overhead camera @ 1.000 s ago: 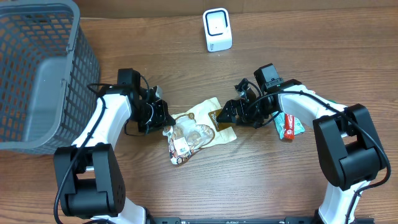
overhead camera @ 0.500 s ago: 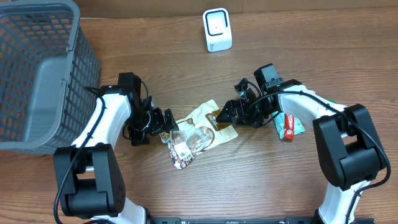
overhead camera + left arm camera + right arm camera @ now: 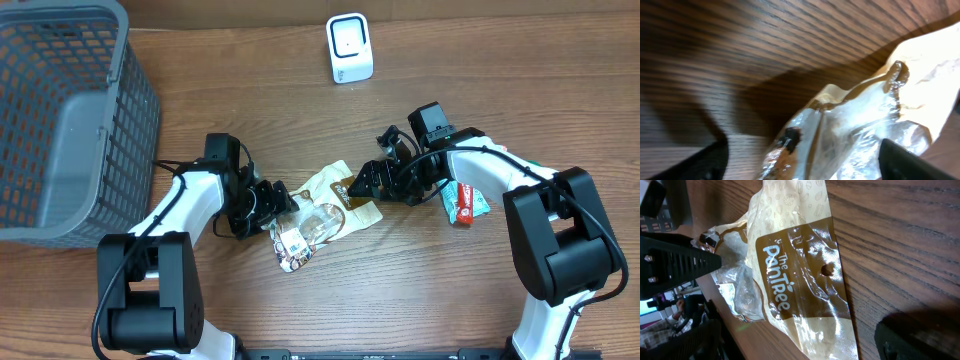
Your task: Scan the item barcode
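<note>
Plainly, the snack bag (image 3: pixel 318 212) lay flat on the wooden desk (image 3: pixel 450 290) between the two arms, roughly at the middle of the overhead view. It was a cream and brown pouch with a clear, crinkled window, and the right wrist view showed the words "The PanTree" printed in white on its brown band. No barcode could be made out on the face that showed.

The left gripper (image 3: pixel 268 203) sat low at the bag's left edge with its jaws spread apart; in the left wrist view its dark fingers (image 3: pixel 715 155) stood at the two lower corners, with the clear end of the bag lying between them and not pinched. The right gripper (image 3: pixel 362 183) was at the bag's upper right corner, also spread wide, its fingers (image 3: pixel 920 340) well apart on either side of the brown band and holding nothing.

The white barcode scanner (image 3: pixel 350 48) stood upright near the far edge of the desk, well apart from the bag. A grey mesh basket (image 3: pixel 135 110) filled the far left corner. A red and teal packet (image 3: pixel 466 203) lay just beside the right arm, to the right of the bag
</note>
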